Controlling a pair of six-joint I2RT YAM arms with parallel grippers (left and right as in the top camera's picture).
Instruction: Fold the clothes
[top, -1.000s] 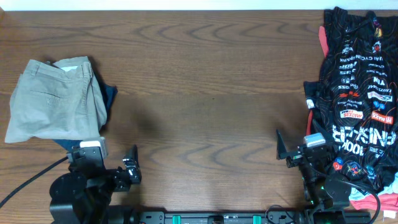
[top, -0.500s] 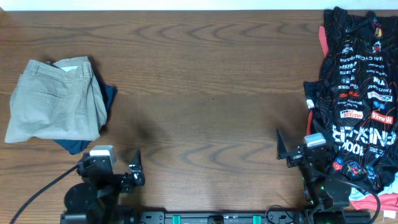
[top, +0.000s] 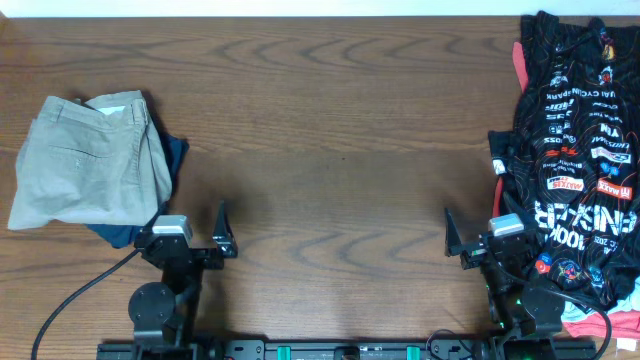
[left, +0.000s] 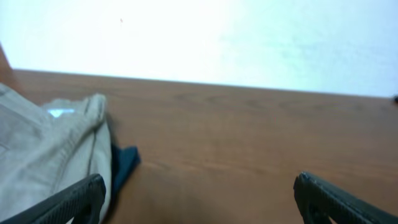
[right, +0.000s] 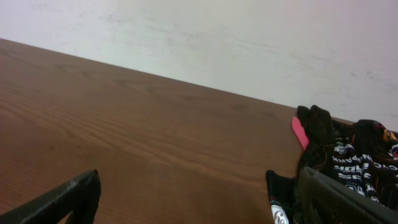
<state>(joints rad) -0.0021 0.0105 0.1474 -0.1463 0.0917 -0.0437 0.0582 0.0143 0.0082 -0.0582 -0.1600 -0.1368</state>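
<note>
Khaki shorts (top: 90, 160) lie folded over the navy trousers (top: 176, 155), whose bulk I cannot see; left gripper (left: 198, 193) and right gripper (right: 199, 186) both spread wide, empty.

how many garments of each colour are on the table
khaki shorts: 1
navy garment: 1
black jersey: 1
pink-red garment: 1, mostly hidden under the jersey
total: 4

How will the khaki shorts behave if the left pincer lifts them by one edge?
The khaki shorts would probably droop and unfold, since the cloth lies in soft creased layers. They look fairly light: thin fabric. A push might drag the navy garment beneath them too, as they rest on it.
</note>
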